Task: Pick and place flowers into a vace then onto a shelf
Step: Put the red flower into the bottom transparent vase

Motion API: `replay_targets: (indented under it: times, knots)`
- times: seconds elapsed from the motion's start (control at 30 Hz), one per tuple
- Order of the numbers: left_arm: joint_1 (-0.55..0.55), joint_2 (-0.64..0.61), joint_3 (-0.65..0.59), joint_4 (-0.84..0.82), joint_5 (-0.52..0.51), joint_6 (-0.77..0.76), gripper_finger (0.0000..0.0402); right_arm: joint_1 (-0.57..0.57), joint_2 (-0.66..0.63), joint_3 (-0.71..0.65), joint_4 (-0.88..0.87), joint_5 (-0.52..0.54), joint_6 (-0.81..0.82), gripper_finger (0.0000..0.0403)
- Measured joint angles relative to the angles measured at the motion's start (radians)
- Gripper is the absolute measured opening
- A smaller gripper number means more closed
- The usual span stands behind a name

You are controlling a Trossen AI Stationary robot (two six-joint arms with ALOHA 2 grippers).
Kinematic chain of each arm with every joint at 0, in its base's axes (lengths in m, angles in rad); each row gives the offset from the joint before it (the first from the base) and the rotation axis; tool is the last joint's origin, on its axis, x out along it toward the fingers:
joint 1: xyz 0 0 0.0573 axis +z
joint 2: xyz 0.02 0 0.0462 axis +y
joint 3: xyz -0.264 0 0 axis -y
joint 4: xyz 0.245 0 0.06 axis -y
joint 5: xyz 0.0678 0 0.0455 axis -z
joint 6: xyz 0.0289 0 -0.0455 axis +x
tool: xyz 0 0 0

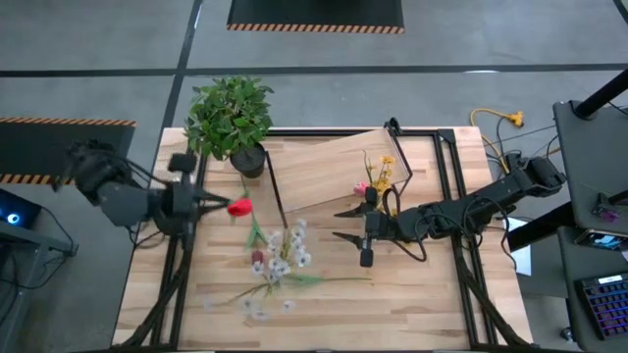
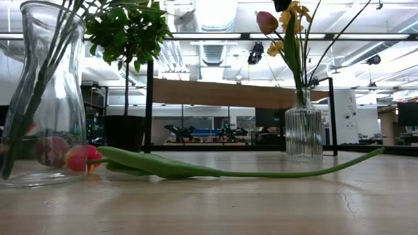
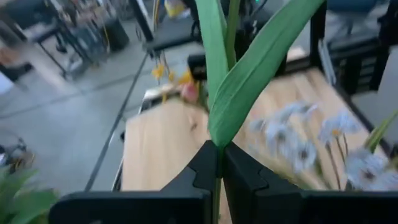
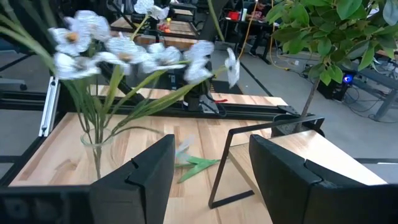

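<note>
In the low view a tulip [image 2: 196, 171] lies flat on the surface [image 2: 261, 202], its red-orange bloom just beside a clear glass carafe [image 2: 42, 98] that holds stems. From above, that carafe carries pale white sprays [image 1: 280, 257]. Left of it, the left tool [image 1: 208, 204] is pinching a green stalk, with a red tulip [image 1: 238, 208] at its tip; the left wrist view shows the stalk and a broad leaf [image 3: 249, 74] rising from between its pressed fingers [image 3: 239, 180]. The right tool [image 1: 345, 224] hangs spread, holding nothing, beside the shelf [image 1: 324, 167]. Farther back, a ribbed glass vase [image 2: 304, 134] stands in front of the shelf with yellow blooms and a pink bud [image 1: 378, 176]. A potted plant [image 1: 231, 118] stands at the far left corner.
</note>
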Motion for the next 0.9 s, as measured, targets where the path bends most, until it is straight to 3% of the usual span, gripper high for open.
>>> replay_targets:
  times: [0.13,0.3,0.53,0.63,0.9]
  knots:
    - [0.0,-0.046,-0.19,0.306,-0.001,0.085,0.0,0.001,0.0,0.0,0.0,0.0,0.0,0.0199]
    - [0.0,-0.138,-0.403,0.568,0.004,0.066,0.0,0.001,0.0,0.0,0.0,0.0,0.004,0.0199]
    - [0.0,-0.229,-0.748,1.113,0.17,0.052,0.0,0.001,0.0,0.0,0.0,0.0,0.019,0.0199]
    - [0.0,-0.243,-0.866,1.324,0.188,0.059,0.0,0.001,0.0,0.0,0.0,0.0,0.019,0.0199]
    - [-0.002,-0.28,-0.945,1.399,0.219,0.03,0.0,0.001,0.0,0.002,0.0,0.0,0.023,0.0199]
